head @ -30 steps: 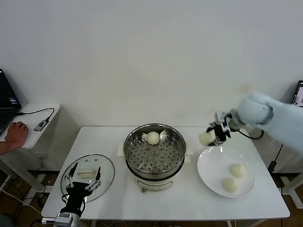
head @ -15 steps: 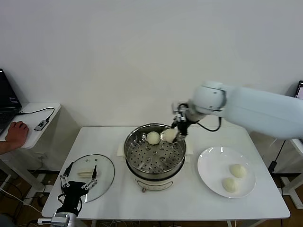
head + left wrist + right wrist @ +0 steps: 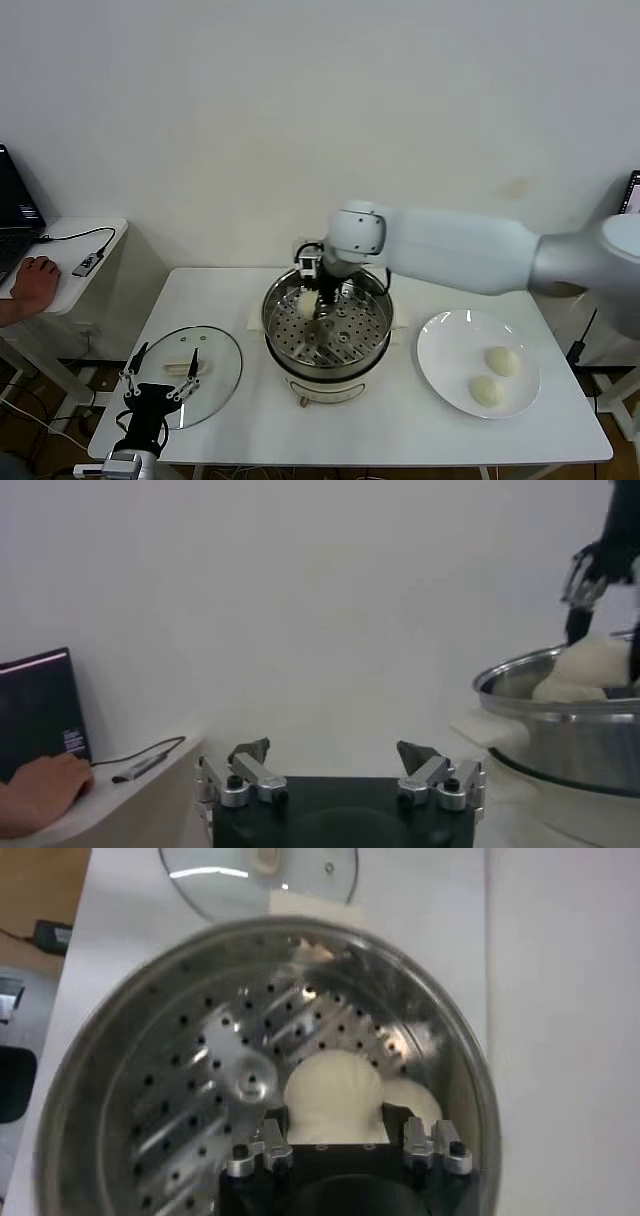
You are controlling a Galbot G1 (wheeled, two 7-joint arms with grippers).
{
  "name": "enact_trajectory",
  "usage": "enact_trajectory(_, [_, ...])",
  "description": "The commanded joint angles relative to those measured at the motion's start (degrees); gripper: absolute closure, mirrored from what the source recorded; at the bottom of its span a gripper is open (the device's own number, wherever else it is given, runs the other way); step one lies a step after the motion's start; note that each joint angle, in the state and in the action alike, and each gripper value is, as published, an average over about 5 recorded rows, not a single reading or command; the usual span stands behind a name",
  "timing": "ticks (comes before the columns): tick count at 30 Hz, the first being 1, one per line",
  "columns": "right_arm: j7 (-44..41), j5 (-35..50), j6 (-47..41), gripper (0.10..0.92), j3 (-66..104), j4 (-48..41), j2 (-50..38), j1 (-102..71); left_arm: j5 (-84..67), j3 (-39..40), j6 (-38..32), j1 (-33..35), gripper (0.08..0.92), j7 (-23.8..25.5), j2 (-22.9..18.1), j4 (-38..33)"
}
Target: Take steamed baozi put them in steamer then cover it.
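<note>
- The right gripper (image 3: 317, 303) reaches down inside the steamer (image 3: 326, 322), fingers pinched on a bun (image 3: 334, 1093), up around the pot's 10 o'clock in the head view.
- From the right wrist camera that bun sits between the two fingers, low over the holed tray (image 3: 210, 1098), with a second bun (image 3: 418, 1099) just beside it near the pot wall.
- Two more buns (image 3: 502, 361) are on the white plate (image 3: 445, 350), over at 3 o'clock from the steamer, one (image 3: 488, 391) just nearer the table's front edge than the other.
- The glass lid (image 3: 208, 364) lies flat on the white table (image 3: 400, 430) at about 8 o'clock from the pot.
- The left gripper (image 3: 160, 371) hangs at the lid's near edge, fingers spread wide, holding nothing.
- Someone's hand (image 3: 37, 277) rests on the side desk by a laptop (image 3: 17, 222), way off at 9 o'clock.
</note>
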Motion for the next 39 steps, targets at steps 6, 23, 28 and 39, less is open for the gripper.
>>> enact_trajectory(6, [2.45, 0.17, -1.09, 0.431, 0.69, -6.23, 6.54, -4.66, 0.01, -0.38, -0.46, 0.12, 0.177, -0.04, 0.18, 0.29])
enact_trajectory(23, [-16.53, -8.33, 8.49, 0.203, -2.37, 8.85, -12.27, 13.11, 0.18, 0.44, -0.37, -0.31, 0.177, 0.08, 0.25, 0.56])
enact_trajectory(28, [-20.89, -13.39, 14.73, 0.203, -3.24, 14.85, -22.99, 15.68, 0.30, 0.75, -0.37, -0.29, 0.177, 0.09, 0.34, 0.45])
enact_trajectory(39, [-24.31, -26.75, 21.85, 0.203, 0.43, 21.31, -47.33, 7.02, 0.66, 1.59, 0.04, 0.21, 0.177, 0.30, 0.68, -0.06])
